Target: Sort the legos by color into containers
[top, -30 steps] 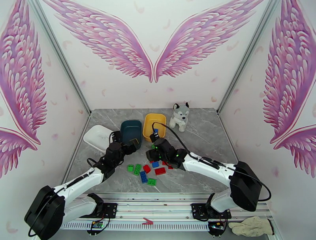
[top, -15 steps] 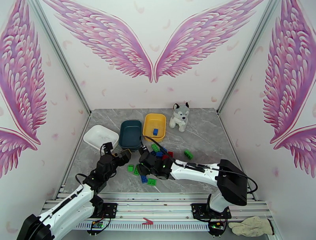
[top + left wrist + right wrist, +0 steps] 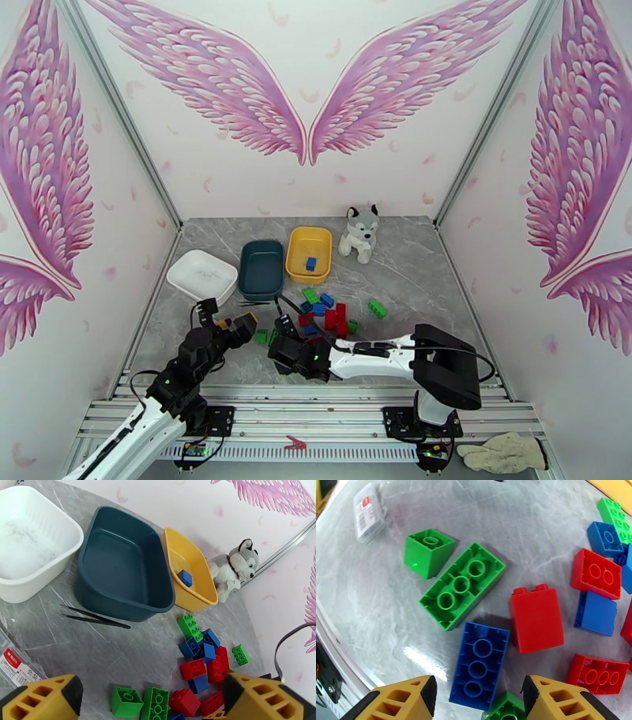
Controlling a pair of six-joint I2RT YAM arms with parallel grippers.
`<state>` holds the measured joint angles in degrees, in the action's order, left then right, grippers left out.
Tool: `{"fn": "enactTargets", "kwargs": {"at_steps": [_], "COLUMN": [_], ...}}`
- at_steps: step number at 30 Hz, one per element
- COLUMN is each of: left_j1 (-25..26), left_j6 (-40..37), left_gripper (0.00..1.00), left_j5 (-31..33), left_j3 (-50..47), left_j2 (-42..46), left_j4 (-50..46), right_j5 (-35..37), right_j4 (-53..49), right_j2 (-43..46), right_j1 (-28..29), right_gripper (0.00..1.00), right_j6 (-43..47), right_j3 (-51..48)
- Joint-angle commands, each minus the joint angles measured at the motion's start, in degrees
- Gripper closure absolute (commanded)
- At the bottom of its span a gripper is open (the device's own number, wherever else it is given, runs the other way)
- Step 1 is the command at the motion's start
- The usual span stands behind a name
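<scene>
So, both end effectors are spread wide with nothing gripped. The left end effector [image 3: 152,689] hangs low over the table [image 3: 75,645], facing the white tray [image 3: 35,527], dark teal tray [image 3: 118,559] and yellow tray [image 3: 179,555], which sit in a row. The yellow one holds a single blue lego [image 3: 185,577]. The right end effector [image 3: 478,689] is down over the loose pile, with the near end of a long blue lego [image 3: 479,665] between its fingers, underside up and not clamped. Just beside it lie a long green lego [image 3: 460,584] and a red lego [image 3: 536,618]. Black tweezers [image 3: 94,617] lie in front of the teal tray.
</scene>
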<state>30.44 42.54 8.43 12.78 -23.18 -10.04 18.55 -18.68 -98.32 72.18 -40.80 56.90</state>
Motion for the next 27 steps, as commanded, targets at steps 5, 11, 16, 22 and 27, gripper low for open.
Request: {"fn": "enactTargets", "kwargs": {"at_steps": [5, 11, 16, 22, 27], "left_j1": [0.2, 0.2, 0.2, 0.2, 1.6], "left_j6": [-2.9, -1.9, -1.9, -0.1, 1.9], "left_gripper": [0.01, 0.01, 0.01, 0.01, 0.01], "left_j5": [1.4, 0.0, 0.0, -2.5, -4.4], "left_j3": [6.7, 5.7, 5.8, 5.1, 3.9], "left_j2": [-5.6, -7.9, -8.6, -12.0, -13.7], "left_j4": [-0.6, 2.5, 2.6, 4.9, 7.4], "right_j5": [0.8, 0.1, 1.2, 1.6, 5.5], "right_j4": [1.2, 2.0, 0.2, -1.5, -4.2], "right_j2": [-4.5, -8.8, -10.6, -5.6, 1.9], "right_j1": [0.5, 0.5, 0.5, 0.5, 0.2], "right_gripper": [0.39, 0.42, 0.53, 0.68, 0.74], "right_j6": [-1.3, -0.8, -0.9, -0.4, 0.9], "right_j3": [-0.5, 2.3, 4.7, 3.8, 2.4]}}
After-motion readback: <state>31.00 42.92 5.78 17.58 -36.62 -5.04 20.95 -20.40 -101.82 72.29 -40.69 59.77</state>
